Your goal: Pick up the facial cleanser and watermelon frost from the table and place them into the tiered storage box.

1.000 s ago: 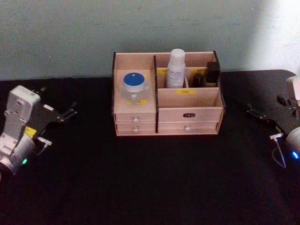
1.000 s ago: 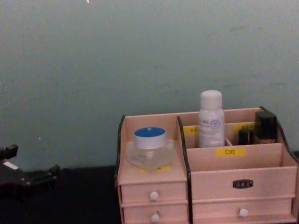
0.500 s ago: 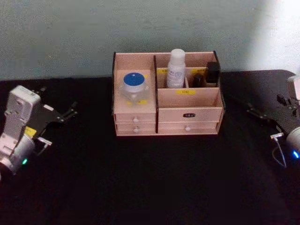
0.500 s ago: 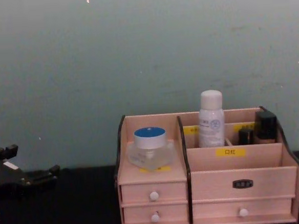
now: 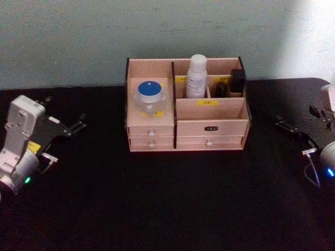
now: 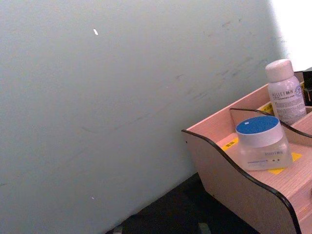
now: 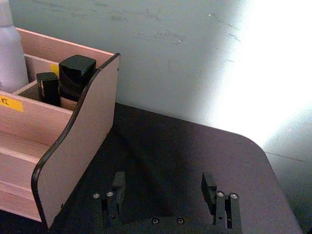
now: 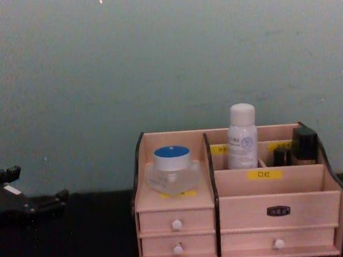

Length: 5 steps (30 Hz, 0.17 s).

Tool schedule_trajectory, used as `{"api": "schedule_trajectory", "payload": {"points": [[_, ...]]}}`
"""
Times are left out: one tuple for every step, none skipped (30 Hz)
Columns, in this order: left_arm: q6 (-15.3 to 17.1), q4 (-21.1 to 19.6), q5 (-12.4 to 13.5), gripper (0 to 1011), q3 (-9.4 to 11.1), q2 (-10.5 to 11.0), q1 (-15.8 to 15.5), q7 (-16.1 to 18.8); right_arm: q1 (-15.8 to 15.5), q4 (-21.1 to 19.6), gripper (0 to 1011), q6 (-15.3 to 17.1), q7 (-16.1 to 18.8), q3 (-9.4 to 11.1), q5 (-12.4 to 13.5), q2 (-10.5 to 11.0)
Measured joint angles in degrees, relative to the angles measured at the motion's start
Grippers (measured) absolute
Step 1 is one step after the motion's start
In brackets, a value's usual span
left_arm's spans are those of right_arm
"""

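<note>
The tiered storage box [image 5: 209,125] stands at the back middle of the black table. A clear jar with a blue lid [image 5: 149,95] sits in its left compartment, also in the chest view [image 8: 172,167]. A white bottle [image 5: 197,77] stands upright in a back compartment. The labels do not tell me which is the facial cleanser and which the watermelon frost. My left gripper [image 5: 64,112] rests open at the table's left, away from the box. My right gripper [image 7: 163,187] rests open at the right, beside the box's end wall.
Two small dark containers [image 7: 70,78] stand in the box's back right compartment. A pale green wall [image 8: 166,58] rises right behind the box. Black tabletop [image 5: 172,204] stretches in front of the box and between the arms.
</note>
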Motion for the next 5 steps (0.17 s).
{"api": "schedule_trajectory", "payload": {"points": [[0.0, 0.0, 0.0, 1001, 0.0, 0.0, 0.0, 0.0, 0.0, 0.0, 1000, 0.0, 0.0, 0.0, 0.0, 0.0], [0.0, 0.0, 0.0, 1001, 0.0, 0.0, 0.0, 0.0, 0.0, 0.0, 1000, 0.0, 0.01, 0.0, 0.01, 0.01], [0.0, 0.0, 0.0, 1001, 0.0, 0.0, 0.0, 0.0, 0.0, 0.0, 1000, 0.0, 0.01, 0.0, 0.02, 0.01], [0.0, 0.0, 0.0, 1001, 0.0, 0.0, 0.0, 0.0, 0.0, 0.0, 1000, 0.0, 0.01, 0.0, 0.02, 0.01], [0.0, 0.0, 0.0, 1001, 0.0, 0.0, 0.0, 0.0, 0.0, 0.0, 1000, 0.0, 0.01, 0.0, 0.02, 0.0]]}}
